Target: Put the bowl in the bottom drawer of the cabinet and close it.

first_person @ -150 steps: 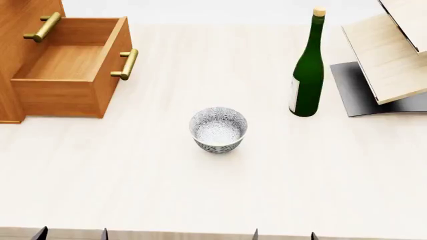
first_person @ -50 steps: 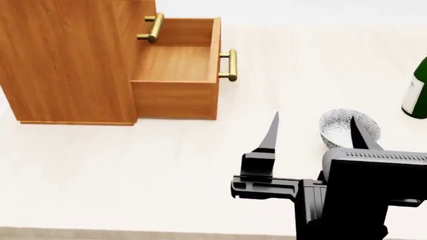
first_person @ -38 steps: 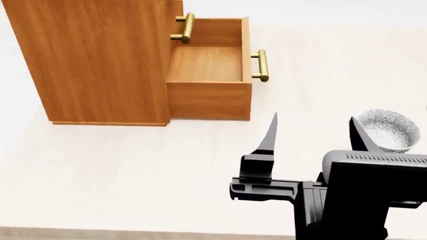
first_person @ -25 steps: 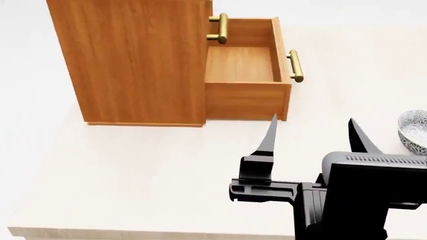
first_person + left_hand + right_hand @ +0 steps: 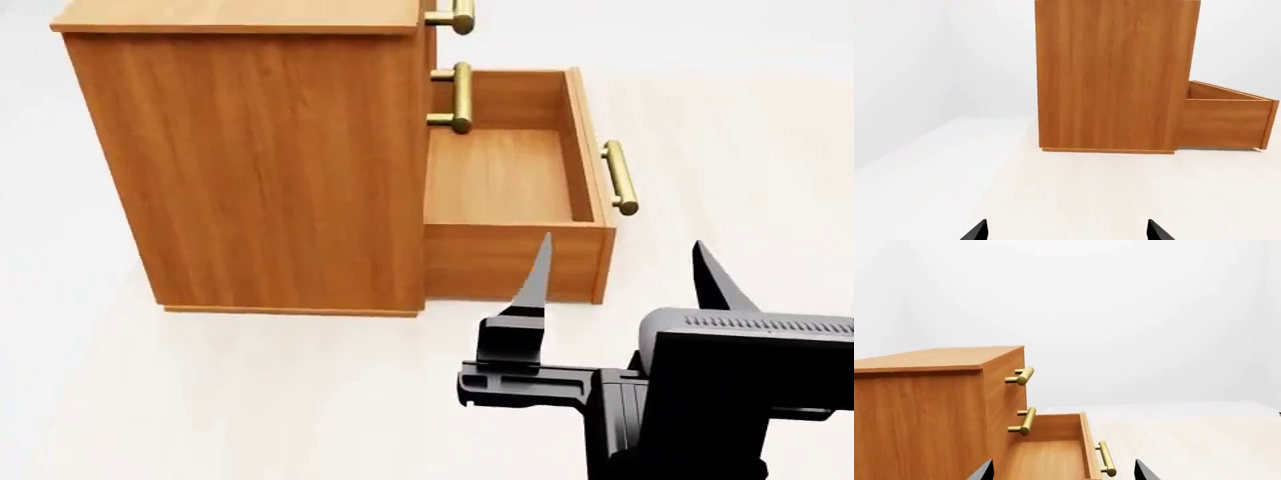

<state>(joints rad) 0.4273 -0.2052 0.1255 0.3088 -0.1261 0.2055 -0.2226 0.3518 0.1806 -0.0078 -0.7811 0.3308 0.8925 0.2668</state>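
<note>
The bowl is out of view in every current frame. The orange-brown cabinet (image 5: 254, 160) (image 5: 1114, 75) (image 5: 921, 410) stands on the pale table. Its bottom drawer (image 5: 501, 175) (image 5: 1047, 460) (image 5: 1221, 122) is pulled out and empty, with its brass handle (image 5: 618, 178) (image 5: 1105, 458) on the front. My right gripper (image 5: 623, 272) (image 5: 1062, 469) hovers open just in front of the drawer's near side, nothing between its fingers. In the left wrist view my left gripper (image 5: 1066, 232) is open and low over the table, facing the cabinet's side; the head view does not show it.
The two upper drawers are shut, their brass handles (image 5: 458, 97) (image 5: 458, 14) sticking out above the open drawer. Pale table top (image 5: 267, 400) stretches in front of the cabinet and to the right of the drawer.
The head view has swung left: the cabinet and drawer slid right and nearer, and the bowl and bottle passed out of view on the right. The right gripper stays open.
</note>
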